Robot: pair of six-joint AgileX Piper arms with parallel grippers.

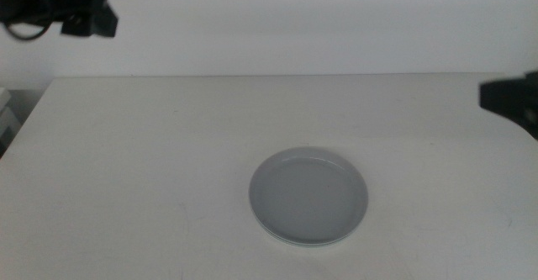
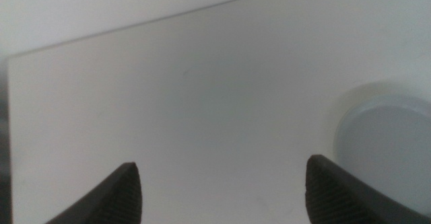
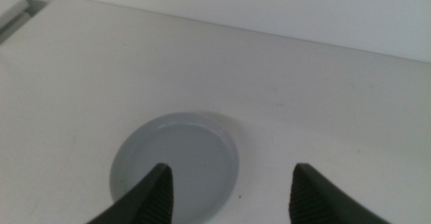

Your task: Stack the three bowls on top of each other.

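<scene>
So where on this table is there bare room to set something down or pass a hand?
Nearly everywhere. The only thing on the table is the stack of bowls, grey-blue on top, right of centre toward the near edge. The whole left half is bare, as is the far strip behind the stack and the patch to its right. Both hands are open and raised, the right hand off to the right of the stack.

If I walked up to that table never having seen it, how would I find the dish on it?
Start at the wide white table against the pale wall. Look toward its near edge, a little right of centre: a shallow round pale grey-blue dish with a low raised rim lies there flat. A thin lighter rim shows beneath its near edge, so it seems to rest on another dish; nothing else sits near it.
</scene>
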